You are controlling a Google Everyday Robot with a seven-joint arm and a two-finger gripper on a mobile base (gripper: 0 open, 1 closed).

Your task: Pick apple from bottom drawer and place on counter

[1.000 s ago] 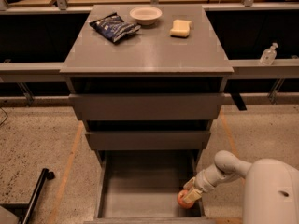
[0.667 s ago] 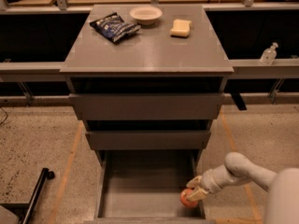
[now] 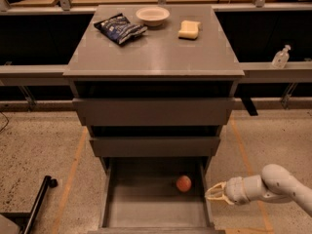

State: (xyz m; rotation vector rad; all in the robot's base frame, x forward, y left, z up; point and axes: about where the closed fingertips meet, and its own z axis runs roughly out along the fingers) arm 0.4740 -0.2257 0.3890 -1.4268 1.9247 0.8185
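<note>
Camera view shows the small round reddish-orange apple (image 3: 184, 183) lying on the floor of the deep, pulled-out grey bottom drawer (image 3: 141, 201). It sits toward the right side and the back, close to the right wall, and nothing touches it. The pale two-finger gripper (image 3: 216, 192) on the white arm is at the outer side of that right wall. It points toward the apple but is apart from it, with its fingers spread and nothing between them.

Above the open drawer, the two shallower grey drawers (image 3: 153, 112) are pushed in further. On the smooth grey counter (image 3: 156, 57) capping the cabinet, three things stand along the far edge: a crumpled dark blue snack bag (image 3: 120, 28) at the left, a shallow white bowl (image 3: 152, 15) in the middle and a pale yellow sponge block (image 3: 189, 29) at the right. On the long grey ledge (image 3: 273, 71) to the right stands a clear pump bottle (image 3: 281, 57).
</note>
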